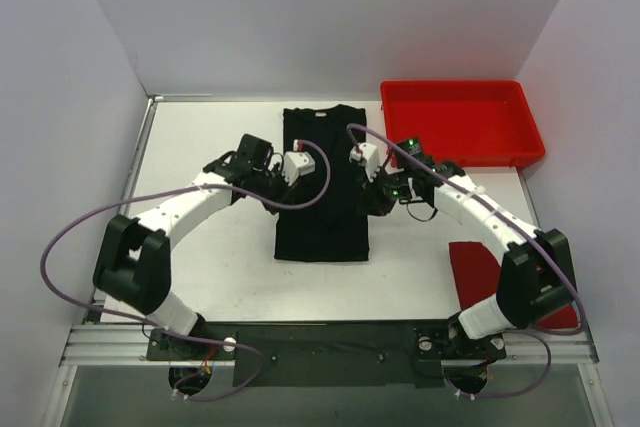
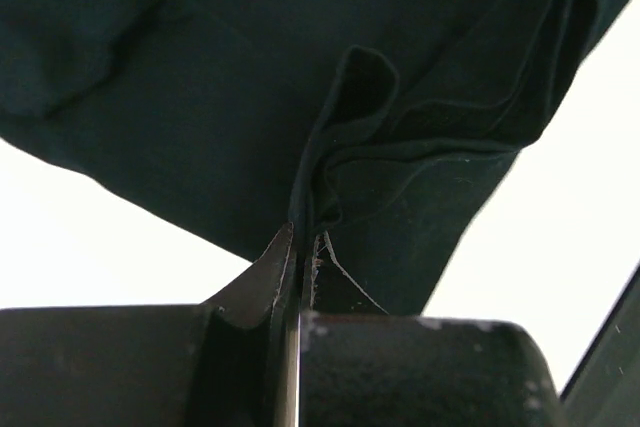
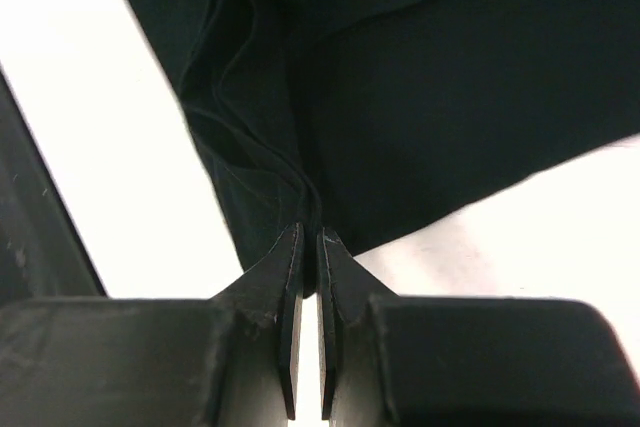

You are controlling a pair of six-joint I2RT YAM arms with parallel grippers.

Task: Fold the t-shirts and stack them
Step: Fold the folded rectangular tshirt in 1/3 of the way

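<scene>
Two grippers clamp the black t-shirt (image 1: pixel 322 222) from opposite sides. The shirt lies in the middle of the white table (image 1: pixel 220 267), folded into a tall narrow rectangle that runs from the far edge toward the arms. The left gripper (image 2: pixel 302 247) meets its left long edge about halfway down. In the left wrist view its fingertips (image 2: pixel 268 277) are pressed together on a bunched fold of the dark cloth, which stands up in soft pleats just above them. The right gripper (image 3: pixel 309 247) meets the right long edge at about the same level. Its fingertips (image 3: pixel 285 267) are likewise closed tight on a thin gather of the shirt's border, with creases running away from the pinch. The red t-shirt (image 1: pixel 475 267) lies near the front right, well apart from the black one and partly hidden beneath the right arm (image 1: pixel 480 209). A red tray (image 1: pixel 460 159) sits at the far right, just beside the black shirt's far corner
</scene>
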